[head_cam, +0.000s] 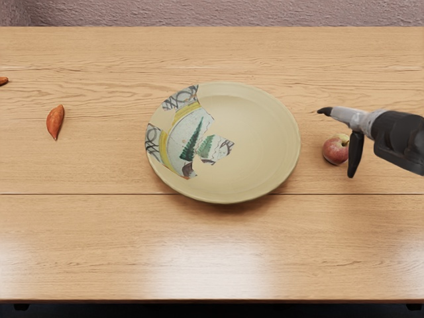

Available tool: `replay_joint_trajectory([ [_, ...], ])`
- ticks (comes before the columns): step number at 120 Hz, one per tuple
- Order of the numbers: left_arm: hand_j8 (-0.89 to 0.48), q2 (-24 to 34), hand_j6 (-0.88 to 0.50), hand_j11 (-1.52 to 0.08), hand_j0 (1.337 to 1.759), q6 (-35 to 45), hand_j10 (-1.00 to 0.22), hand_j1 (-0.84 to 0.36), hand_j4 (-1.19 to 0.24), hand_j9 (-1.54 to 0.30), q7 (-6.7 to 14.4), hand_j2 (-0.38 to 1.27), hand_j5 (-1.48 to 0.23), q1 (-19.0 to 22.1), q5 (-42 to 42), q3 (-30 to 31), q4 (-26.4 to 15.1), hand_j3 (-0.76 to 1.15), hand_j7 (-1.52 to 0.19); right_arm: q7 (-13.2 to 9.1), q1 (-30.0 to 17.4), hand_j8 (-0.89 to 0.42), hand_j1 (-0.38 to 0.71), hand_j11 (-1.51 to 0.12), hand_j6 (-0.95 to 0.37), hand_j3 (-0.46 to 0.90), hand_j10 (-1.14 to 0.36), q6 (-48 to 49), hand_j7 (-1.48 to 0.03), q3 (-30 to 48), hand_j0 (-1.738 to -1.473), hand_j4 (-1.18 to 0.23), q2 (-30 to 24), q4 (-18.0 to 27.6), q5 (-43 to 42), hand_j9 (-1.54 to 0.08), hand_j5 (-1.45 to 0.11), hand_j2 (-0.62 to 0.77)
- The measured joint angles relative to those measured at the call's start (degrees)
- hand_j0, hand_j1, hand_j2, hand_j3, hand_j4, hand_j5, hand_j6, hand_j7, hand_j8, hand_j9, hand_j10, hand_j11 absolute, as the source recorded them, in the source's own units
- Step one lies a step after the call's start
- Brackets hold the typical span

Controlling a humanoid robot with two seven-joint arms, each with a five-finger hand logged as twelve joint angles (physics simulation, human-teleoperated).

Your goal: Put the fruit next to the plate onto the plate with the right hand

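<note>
Currently, a wooden table (pixel 212 252) is carrying a cream plate (pixel 265 142) at its centre, the dish showing a painted patch of green trees, grey scrolls and a yellow band on its left half. The right hand (pixel 384 131) is reaching in from the table's right edge, fingers spread and gripping nothing; one finger is pointing left above the fruit, another is hanging across its right side, contact unclear. The red apple (pixel 334 150) is lying on the table just beside the plate's right rim. An orange piece (pixel 55 122) is lying near the left edge, a smaller scrap (pixel 3 81) at that edge itself.
</note>
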Motion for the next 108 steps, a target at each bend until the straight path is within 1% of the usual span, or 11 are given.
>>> replay_joint_trajectory([
  [24, -0.24, 0.00, -0.24, -0.32, 1.658, 0.00, -0.24, 0.06, -0.24, -0.32, 0.00, 0.05, -0.32, 0.00, 0.00, 0.01, 0.00, 0.00, -0.32, 0.00, -1.42, -0.13, -0.20, -0.16, -0.13, 0.00, -0.13, -0.68, -0.16, 0.00, -1.658, -0.13, 0.98, -0.83, -3.23, -0.16, -0.16, -0.02],
  [41, -0.24, 0.00, -0.24, -0.32, 1.658, 0.00, -0.24, 0.06, -0.24, -0.32, 0.00, 0.05, -0.32, 0.00, 0.00, 0.01, 0.00, 0.00, -0.32, 0.00, -2.05, -0.16, -0.16, -0.21, -0.17, 0.00, -0.16, -0.79, -0.20, 0.01, -1.658, -0.16, 1.97, -1.04, -4.78, -0.21, -0.21, -0.03],
  [54, -0.24, 0.00, -0.24, -0.32, 1.658, 0.00, -0.24, 0.06, -0.24, -0.32, 0.00, 0.05, -0.32, 0.00, 0.00, 0.01, 0.00, 0.00, -0.32, 0.00, -2.73, -0.18, -0.14, -0.22, -0.18, 0.00, -0.18, -0.82, -0.22, -0.08, -1.658, -0.18, 3.07, -2.03, -6.10, -0.22, -0.22, -0.03],
  [85, -0.24, 0.00, -0.24, -0.32, 1.658, 0.00, -0.24, 0.06, -0.24, -0.32, 0.00, 0.05, -0.32, 0.00, 0.00, 0.00, 0.00, 0.00, -0.32, 0.00, -3.48, -0.20, -0.12, -0.25, -0.20, 0.00, -0.19, -1.98, -0.25, -0.40, -1.658, -0.20, 6.76, -6.95, -8.71, -0.25, -0.25, -0.03],
  [108, -0.24, 0.00, -0.24, -0.32, 1.658, 0.00, -0.24, 0.06, -0.24, -0.32, 0.00, 0.05, -0.32, 0.00, 0.00, 0.00, 0.00, 0.00, -0.32, 0.00, -4.49, -0.20, -0.12, -0.25, -0.20, 0.00, -0.20, -6.13, -0.25, -1.80, -1.658, -0.20, 7.75, -7.98, -9.30, -0.25, -0.25, -0.04],
])
